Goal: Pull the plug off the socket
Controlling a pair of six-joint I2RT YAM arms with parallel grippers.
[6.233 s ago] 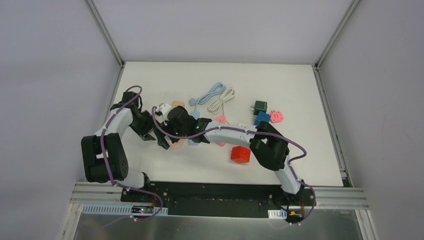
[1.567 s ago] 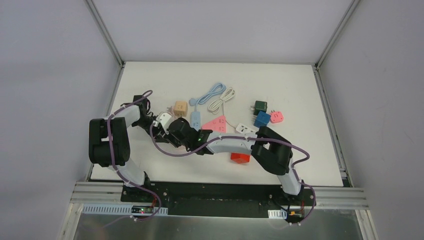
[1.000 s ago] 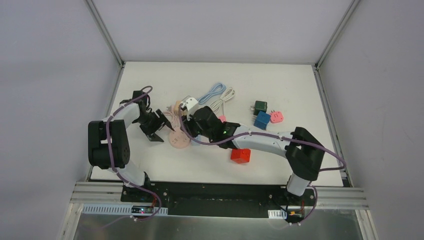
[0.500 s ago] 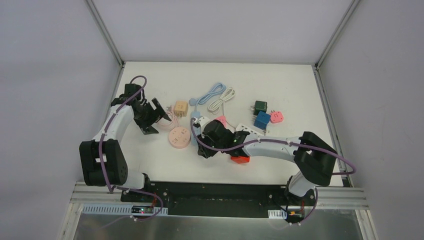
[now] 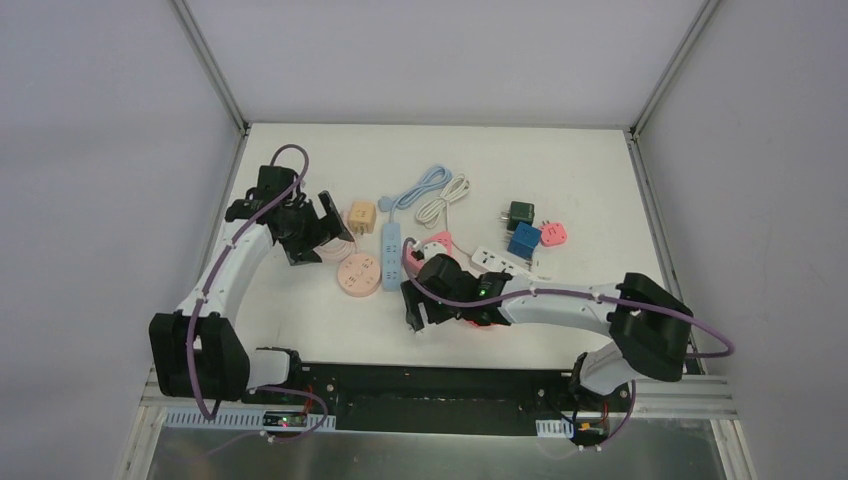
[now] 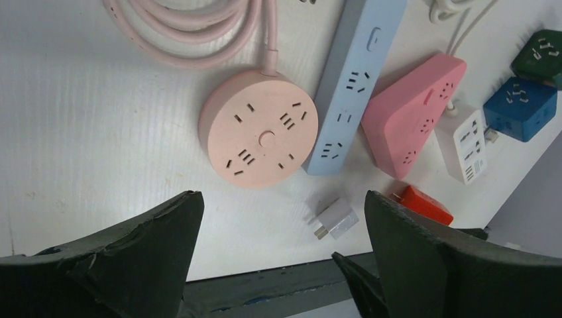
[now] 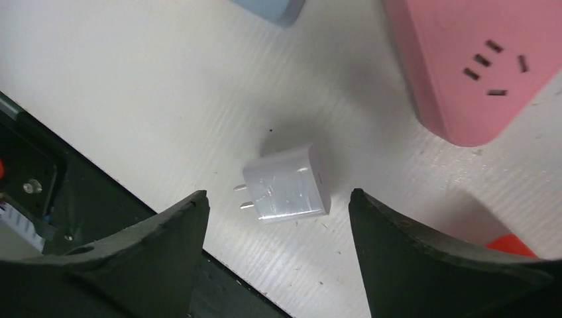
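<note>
I see the small white plug point(image 7: 286, 183), a glossy cube with two metal prongs. It lies on its side on the table point(image 7: 132, 79) near the front edge, well apart from the round pink socket point(image 6: 260, 136). My right fingers point(image 7: 166, 245) are spread wide on either side of it, touching nothing. My left fingers point(image 6: 146, 245) are spread too, empty, above the socket.

White shells, black joints on left arm point(image 5: 226, 270) and right arm point(image 5: 560, 298), purple cable point(image 5: 289, 148) along each; left gripper point(image 6: 281, 199), right gripper point(image 7: 278, 195) matte black.
</note>
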